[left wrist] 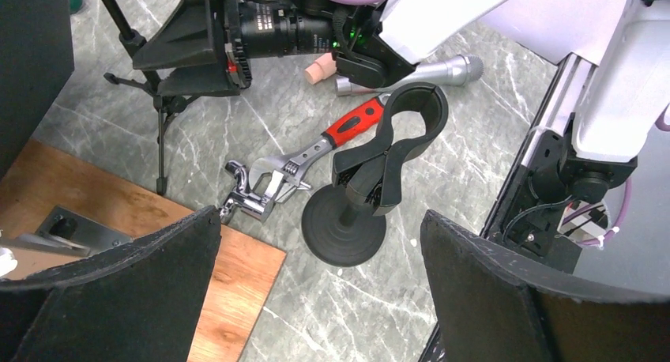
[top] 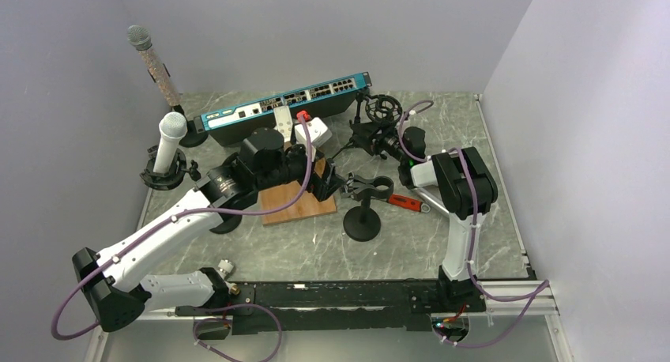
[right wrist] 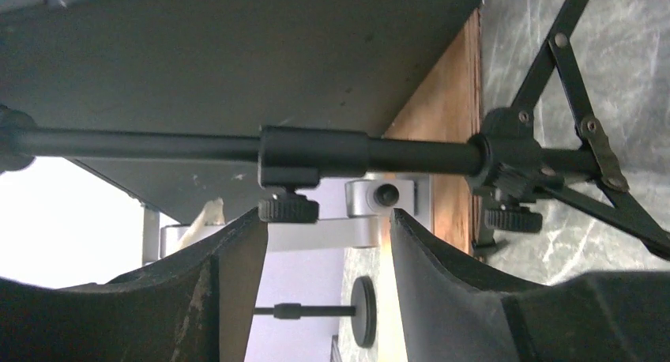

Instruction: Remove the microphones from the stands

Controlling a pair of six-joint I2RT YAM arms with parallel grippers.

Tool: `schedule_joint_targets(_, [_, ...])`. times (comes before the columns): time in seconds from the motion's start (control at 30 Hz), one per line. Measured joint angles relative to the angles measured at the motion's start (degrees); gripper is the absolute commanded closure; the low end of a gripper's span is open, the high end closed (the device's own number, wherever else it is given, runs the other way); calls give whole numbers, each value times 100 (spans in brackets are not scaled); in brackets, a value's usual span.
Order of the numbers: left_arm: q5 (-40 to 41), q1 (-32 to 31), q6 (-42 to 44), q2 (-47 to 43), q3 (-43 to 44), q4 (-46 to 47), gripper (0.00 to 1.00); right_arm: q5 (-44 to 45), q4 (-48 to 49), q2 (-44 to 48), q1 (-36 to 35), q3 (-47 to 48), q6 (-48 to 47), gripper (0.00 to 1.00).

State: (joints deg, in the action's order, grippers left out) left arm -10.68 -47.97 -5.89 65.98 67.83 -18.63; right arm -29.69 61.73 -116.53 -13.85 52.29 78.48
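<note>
My left gripper [left wrist: 320, 220] is spread wide and holds nothing, above the empty clip stand [left wrist: 371, 172]. A silver microphone [left wrist: 442, 71] lies flat on the table to the right of it, near a red-handled wrench [left wrist: 316, 152]. My right gripper [right wrist: 328, 220] is open astride a knob under a tripod pole [right wrist: 316, 148]; I can't tell if they touch. A white microphone [top: 169, 137] stands upright in a round holder [top: 163, 175], far left.
</note>
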Motion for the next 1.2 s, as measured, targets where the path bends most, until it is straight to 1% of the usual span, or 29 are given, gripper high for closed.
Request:
schedule_joint_targets(0.07, [-44, 11, -37, -22, -2, 7, 1, 92, 7, 0, 0, 66, 17, 41])
schedule_joint_targets(0.2, [-127, 15, -87, -63, -4, 46, 1, 216, -114, 0, -2, 116, 22, 48])
schedule_joint_targets(0.33, [-214, 15, -109, -63, -4, 39, 1, 243, -195, 0, -4, 219, 44, 51])
schedule_joint_targets(0.43, [-229, 15, -109, -63, -4, 44, 1, 236, -254, 0, -2, 258, 35, 56])
schedule_joint_targets(0.5, [-240, 15, -109, -66, -4, 44, 1, 210, -378, 20, -2, 334, -39, 64])
schedule_joint_targets(0.53, [-249, 15, -109, -63, -4, 44, 1, 208, -466, 57, -2, 352, -94, 69])
schedule_joint_targets(0.6, [-264, 15, -111, -63, -4, 44, 1, 212, -699, 188, -7, 393, -256, 85])
schedule_joint_targets(0.63, [-275, 15, -114, -63, -4, 44, 1, 216, -828, 245, -11, 424, -365, 95])
schedule_joint_targets(0.67, [-282, 15, -120, -63, -4, 44, 1, 243, -1069, 310, -15, 470, -487, 100])
schedule_joint_targets(0.77, [-297, 15, -127, -63, -4, 42, 1, 256, -1598, 431, -15, 619, -935, 100])
schedule_joint_targets(0.87, [-299, 15, -127, -63, -4, 42, 1, 402, -2422, 592, -44, 887, -1576, 100])
schedule_joint_targets(1.03, [-299, 15, -127, -57, -4, 42, 1, 850, -3552, 820, -175, 1252, -2590, 100])
schedule_joint_targets(1.2, [-297, 24, -127, -50, -4, 39, 1, 1292, -4266, 966, -319, 1493, -3300, 100])
